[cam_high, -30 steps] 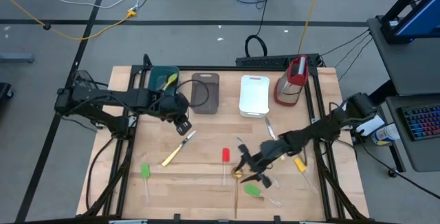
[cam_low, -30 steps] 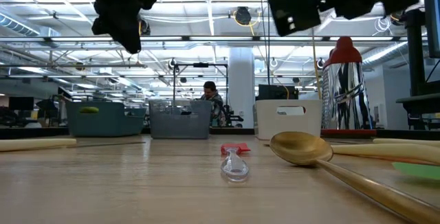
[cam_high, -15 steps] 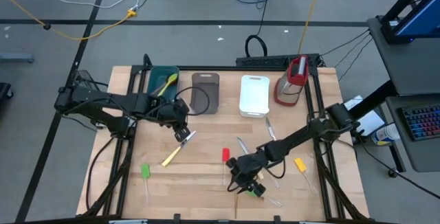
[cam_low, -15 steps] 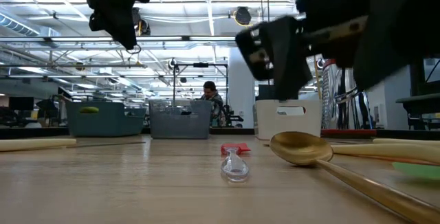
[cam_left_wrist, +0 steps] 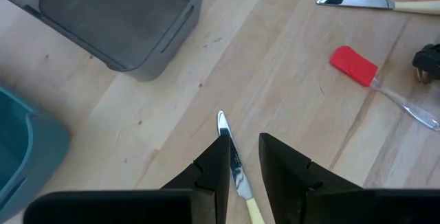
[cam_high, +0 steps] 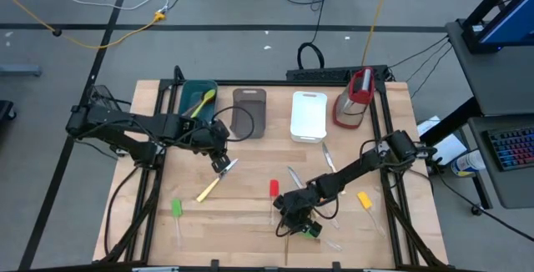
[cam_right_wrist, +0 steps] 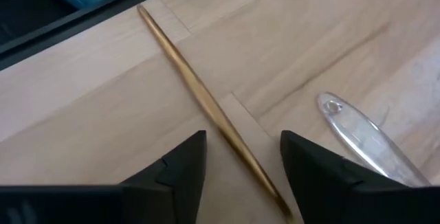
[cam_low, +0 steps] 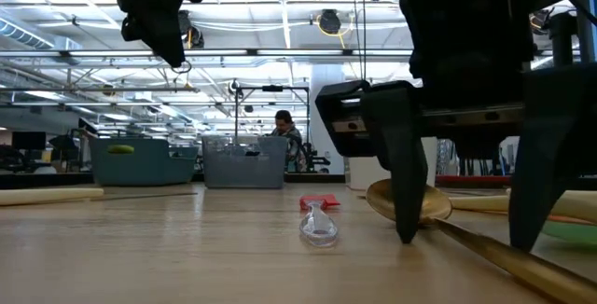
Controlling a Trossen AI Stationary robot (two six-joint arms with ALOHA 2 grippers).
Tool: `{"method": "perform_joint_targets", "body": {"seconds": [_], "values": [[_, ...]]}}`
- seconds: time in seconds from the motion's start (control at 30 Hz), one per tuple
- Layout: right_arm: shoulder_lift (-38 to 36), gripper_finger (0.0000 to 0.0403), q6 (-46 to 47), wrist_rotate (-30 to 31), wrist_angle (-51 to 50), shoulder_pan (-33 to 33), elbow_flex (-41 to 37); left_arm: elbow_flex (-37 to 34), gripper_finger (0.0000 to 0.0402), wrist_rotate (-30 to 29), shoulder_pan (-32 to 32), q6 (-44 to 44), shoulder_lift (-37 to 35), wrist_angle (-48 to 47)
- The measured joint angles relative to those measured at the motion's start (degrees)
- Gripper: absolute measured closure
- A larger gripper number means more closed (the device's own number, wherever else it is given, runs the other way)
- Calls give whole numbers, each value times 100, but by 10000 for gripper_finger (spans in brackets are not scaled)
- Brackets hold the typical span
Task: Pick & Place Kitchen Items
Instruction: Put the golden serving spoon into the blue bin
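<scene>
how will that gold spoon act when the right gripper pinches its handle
The gold spoon looks like polished metal, so it should stay stiff but may be slippery between the fingers. Its handle is thin and rounded, so it could roll or twist. The handle's tip sits far from the right gripper, so it will probably droop that way.

No text, label, brand, number or sign can be read in any of the views. Nothing is printed on the things on the table, nor on the arms. In the room behind the table, in the low view, no sign is clear enough to read.
</scene>
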Motion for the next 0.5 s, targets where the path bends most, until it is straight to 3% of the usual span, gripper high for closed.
{"method": "perform_joint_targets", "body": {"seconds": [0.4,0.5], "values": [[19,379,-136,-248,-204,-358,-9,0,321,1,4,-2,0,-2],[17,392,-265,-283,-235,-405,-9,0,321,-1,4,-3,0,-2]]}}
